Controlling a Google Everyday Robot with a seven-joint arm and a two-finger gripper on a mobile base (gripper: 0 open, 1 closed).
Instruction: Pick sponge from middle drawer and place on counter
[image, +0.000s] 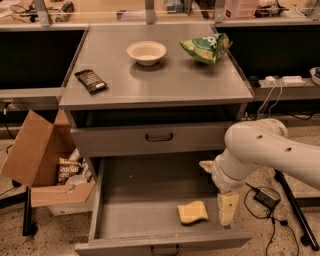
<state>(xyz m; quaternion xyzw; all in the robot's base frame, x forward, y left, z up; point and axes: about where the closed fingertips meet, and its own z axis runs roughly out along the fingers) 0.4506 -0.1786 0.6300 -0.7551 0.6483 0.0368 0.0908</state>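
One reach underway: gripper, fully open, hangs beside sponge at middle drawer's front-right corner; next, straddle it.

One sponge, one bowl, one snack bag, one cardboard box, one gripper over the middle drawer

Floor: speckled beige terrazzo floor, seen below both front corners of the grey metal counter.
Bench: long tan bench surface with upright metal posts, running behind the far edge.
Recesses: dark openings under the bench, off the left and right edges.
Box: open brown cardboard box, low beside the front left corner.
Power: white power strip on a ledge beyond the right edge; black adapter with cables on the floor.
Light: warm, with a soft sheen on the worktop.
Gripper: gripper hangs below the front right corner.
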